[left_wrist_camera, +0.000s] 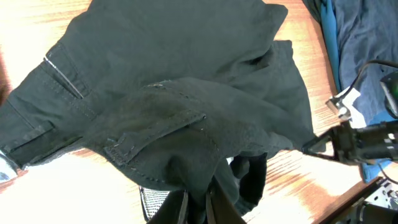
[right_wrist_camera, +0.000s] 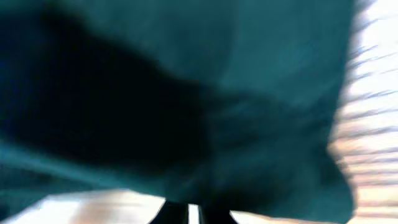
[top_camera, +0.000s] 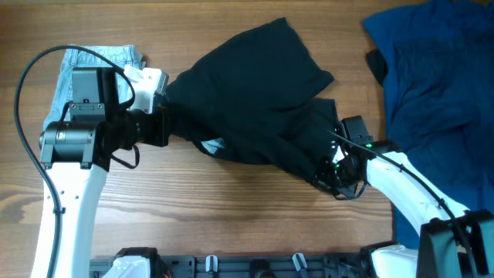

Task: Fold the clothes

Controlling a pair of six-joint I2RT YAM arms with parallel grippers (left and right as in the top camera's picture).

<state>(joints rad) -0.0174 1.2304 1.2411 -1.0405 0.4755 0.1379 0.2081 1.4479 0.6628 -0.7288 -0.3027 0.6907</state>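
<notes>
The black shorts (top_camera: pixel 262 100) lie crumpled across the middle of the table, lifted between my two grippers. My left gripper (top_camera: pixel 166 116) is shut on the shorts' left edge; in the left wrist view the fingers (left_wrist_camera: pixel 198 208) pinch a fold of the black cloth (left_wrist_camera: pixel 180 106). My right gripper (top_camera: pixel 333 171) is shut on the shorts' right lower edge; the right wrist view is filled with blurred dark cloth (right_wrist_camera: pixel 186 93) above the fingers (right_wrist_camera: pixel 193 214). The light-blue denim shorts (top_camera: pixel 100 58) lie at far left under my left arm. The royal-blue garment (top_camera: pixel 440 77) lies at right.
The wooden table (top_camera: pixel 231 216) shows bare in front of the shorts. The right arm's white link (top_camera: pixel 409 193) crosses the lower right. A black rail (top_camera: pixel 255 266) runs along the front edge.
</notes>
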